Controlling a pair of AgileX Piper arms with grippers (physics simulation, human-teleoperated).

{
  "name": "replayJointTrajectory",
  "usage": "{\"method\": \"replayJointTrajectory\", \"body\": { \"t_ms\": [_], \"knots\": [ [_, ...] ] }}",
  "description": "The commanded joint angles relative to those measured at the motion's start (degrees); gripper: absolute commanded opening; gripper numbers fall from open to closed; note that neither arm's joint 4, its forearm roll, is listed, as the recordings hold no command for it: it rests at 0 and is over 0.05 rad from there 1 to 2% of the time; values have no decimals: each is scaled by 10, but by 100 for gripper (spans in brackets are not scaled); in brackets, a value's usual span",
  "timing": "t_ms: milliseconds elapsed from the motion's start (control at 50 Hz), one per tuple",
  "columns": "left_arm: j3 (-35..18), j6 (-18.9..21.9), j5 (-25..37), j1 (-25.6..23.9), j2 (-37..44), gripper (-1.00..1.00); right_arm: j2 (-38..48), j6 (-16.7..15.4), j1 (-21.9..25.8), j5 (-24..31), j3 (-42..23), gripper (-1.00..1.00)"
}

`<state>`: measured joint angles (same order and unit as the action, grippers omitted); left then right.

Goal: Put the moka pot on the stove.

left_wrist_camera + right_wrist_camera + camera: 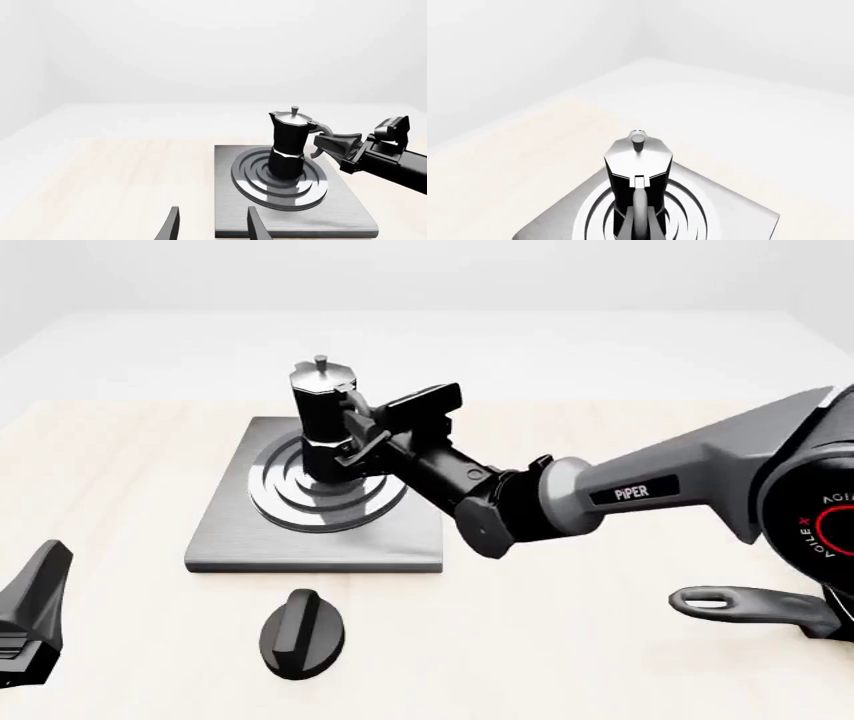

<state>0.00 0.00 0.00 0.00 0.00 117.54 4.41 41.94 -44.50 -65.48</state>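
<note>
Right gripper (358, 436) jaws sit narrow around the pot (320, 418) handle; pot stands upright on the stove (227, 530) burner. Placement looks done; next, open and back away. Left gripper (210, 225) is parted, idle.

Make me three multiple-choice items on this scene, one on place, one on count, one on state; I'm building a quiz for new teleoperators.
1. Where does the moka pot stand?
A. on the stove's ring burner
B. on bare table beside the stove
C. on the pan

2. How many black oval knobs lie on the table in front of the stove?
A. none
B. one
C. three

3. How is the pot standing?
A. lying on its side
B. upside down
C. upright, lid on top

Answers: 1 A, its base sits on the concentric rings; 2 B, a single knob shows in the front view; 3 C, the lid's knob points up.
</note>
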Motion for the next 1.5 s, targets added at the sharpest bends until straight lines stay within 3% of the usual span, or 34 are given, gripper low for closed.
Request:
{"method": "replayJointTrajectory", "body": {
  "t_ms": [20,860,880,1500],
  "knots": [
    [0,0,0,0,0,100,4,1,3,3,-11,-100],
    [0,0,0,0,0,100,27,6,0,16,-30,-100],
    [0,0,0,0,0,100,28,8,0,19,-32,100],
    [0,0,0,0,0,100,9,10,2,18,-13,100]
  ]
}}
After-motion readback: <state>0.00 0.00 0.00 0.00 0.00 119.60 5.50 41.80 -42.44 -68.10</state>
